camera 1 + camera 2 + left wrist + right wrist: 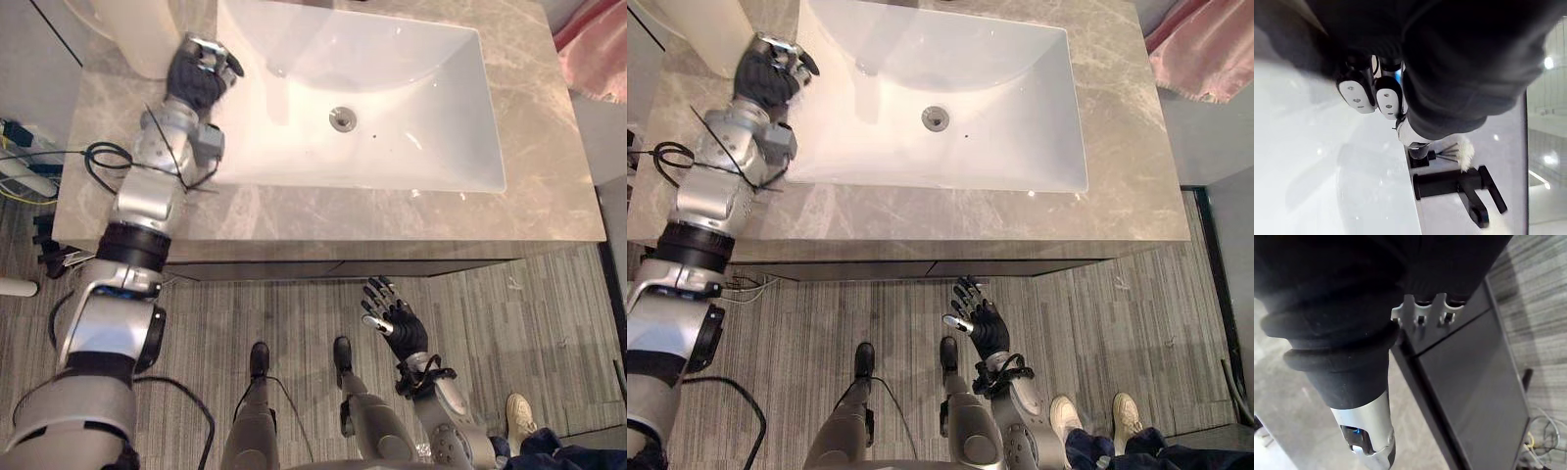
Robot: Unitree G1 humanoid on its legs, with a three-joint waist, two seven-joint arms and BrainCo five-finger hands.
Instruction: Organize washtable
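Hovered left hand at the far-left corner of the sink in the washtable, fingers curled, nothing visibly held. Hung right hand below the sink's front, fingers spread, empty. Probably mid-reach toward the black tap beside the sink; next needed opening fingers there.

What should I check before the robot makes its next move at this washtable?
1. Placement of the left hand: at the back left rim of the sink, ok.
2. Whether it holds anything: cannot tell.
3. The right hand free: open, low in front of the counter, ok.
4. Room by the black faucet: it stands close past the left hand, cannot tell.
5. Bystanders: a person's shoe is on the floor at the robot's right side, not ok.
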